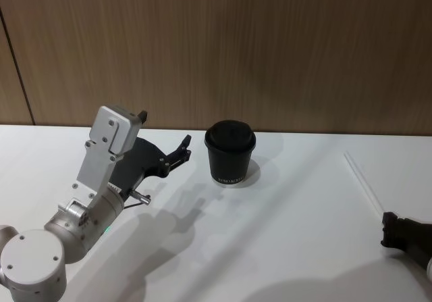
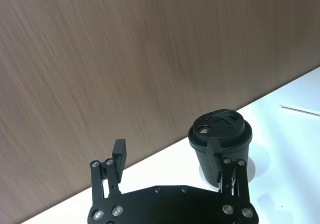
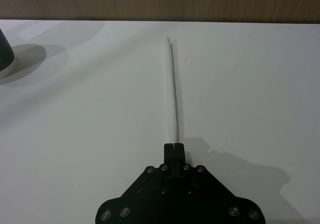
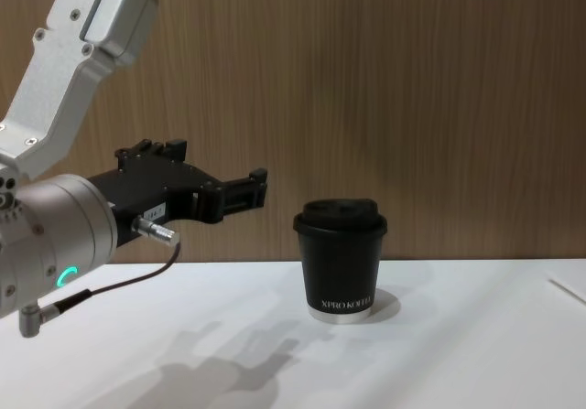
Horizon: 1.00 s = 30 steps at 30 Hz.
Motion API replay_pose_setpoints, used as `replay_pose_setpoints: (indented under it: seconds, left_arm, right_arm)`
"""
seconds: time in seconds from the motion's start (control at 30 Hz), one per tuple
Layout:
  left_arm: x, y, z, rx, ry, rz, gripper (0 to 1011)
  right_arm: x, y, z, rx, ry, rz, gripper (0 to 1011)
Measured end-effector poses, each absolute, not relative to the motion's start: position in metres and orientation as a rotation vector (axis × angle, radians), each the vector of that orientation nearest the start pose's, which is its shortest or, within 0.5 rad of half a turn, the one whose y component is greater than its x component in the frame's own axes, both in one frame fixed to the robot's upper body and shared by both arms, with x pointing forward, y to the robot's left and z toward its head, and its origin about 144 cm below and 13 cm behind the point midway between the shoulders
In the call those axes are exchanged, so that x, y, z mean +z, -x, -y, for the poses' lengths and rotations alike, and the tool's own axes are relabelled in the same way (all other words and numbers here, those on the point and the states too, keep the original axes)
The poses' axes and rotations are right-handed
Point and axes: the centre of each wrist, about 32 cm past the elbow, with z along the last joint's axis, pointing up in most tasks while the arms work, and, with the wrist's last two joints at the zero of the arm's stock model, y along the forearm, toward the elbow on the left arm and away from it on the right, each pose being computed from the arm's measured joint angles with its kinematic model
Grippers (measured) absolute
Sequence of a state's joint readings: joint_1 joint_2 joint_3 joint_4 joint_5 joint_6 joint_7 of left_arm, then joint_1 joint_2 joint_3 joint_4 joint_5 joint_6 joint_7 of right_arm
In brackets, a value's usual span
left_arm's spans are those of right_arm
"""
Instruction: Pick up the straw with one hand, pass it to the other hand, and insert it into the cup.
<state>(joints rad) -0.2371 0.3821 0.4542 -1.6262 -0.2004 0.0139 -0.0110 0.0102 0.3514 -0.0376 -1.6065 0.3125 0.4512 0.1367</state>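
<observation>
Apart: one straw (image 1: 362, 182), one cup (image 1: 230, 155).

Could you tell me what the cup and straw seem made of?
The cup looks like matte black paper, with printed white lettering and a pale base rim. Its domed lid, with a shaped hole, looks like moulded plastic. The straw, at the right gripper, is thin, white and dull: paper or plastic, I cannot tell.

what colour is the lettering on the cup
White lettering on the black cup; it shows best in the chest view.
</observation>
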Motion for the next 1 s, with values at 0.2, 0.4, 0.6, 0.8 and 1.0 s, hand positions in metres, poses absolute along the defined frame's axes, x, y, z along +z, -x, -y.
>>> replay_pose_setpoints:
  seconds: [0.2, 0.4, 0.6, 0.8, 1.0]
  left_arm:
    - [1.204, -0.492, -0.198, 1.124, -0.061, 0.268, 1003]
    - [1.204, -0.492, -0.198, 1.124, -0.061, 0.268, 1003]
    - [1.204, -0.492, -0.198, 1.124, -0.061, 0.268, 1003]
    - [1.204, -0.492, -0.198, 1.124, -0.061, 0.268, 1003]
    - [1.204, -0.492, -0.198, 1.124, -0.061, 0.268, 1003]
  right_arm:
    - [1.166, -0.461, 0.315, -1.374, 0.338, -0.308, 1]
    - [1.166, -0.461, 0.315, -1.374, 0.339, -0.308, 1]
    - [1.166, -0.460, 0.319, -1.368, 0.334, -0.294, 1]
    - [1.166, -0.458, 0.328, -1.347, 0.329, -0.245, 1]
    - [1.168, -0.455, 0.341, -1.312, 0.316, -0.165, 1]
